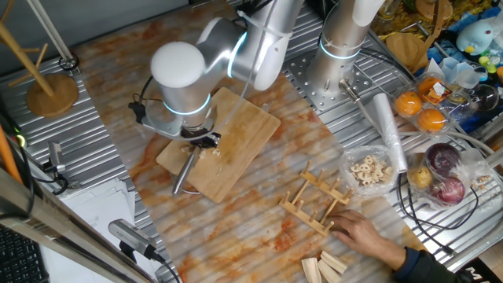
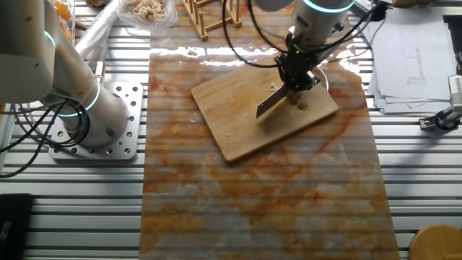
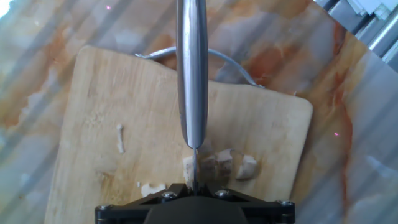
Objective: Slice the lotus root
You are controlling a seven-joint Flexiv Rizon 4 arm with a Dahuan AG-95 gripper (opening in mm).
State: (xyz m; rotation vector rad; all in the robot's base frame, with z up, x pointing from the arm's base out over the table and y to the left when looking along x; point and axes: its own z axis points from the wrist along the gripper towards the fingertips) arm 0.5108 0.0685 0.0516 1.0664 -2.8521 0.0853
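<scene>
I see cream-beige lotus root [image 3: 217,165] pieces on a pale tan wooden cutting board [image 3: 99,124], a silver-grey steel knife [image 3: 192,74], and my bench [image 2: 260,202] covered in white marbling with rusty orange streaks
</scene>
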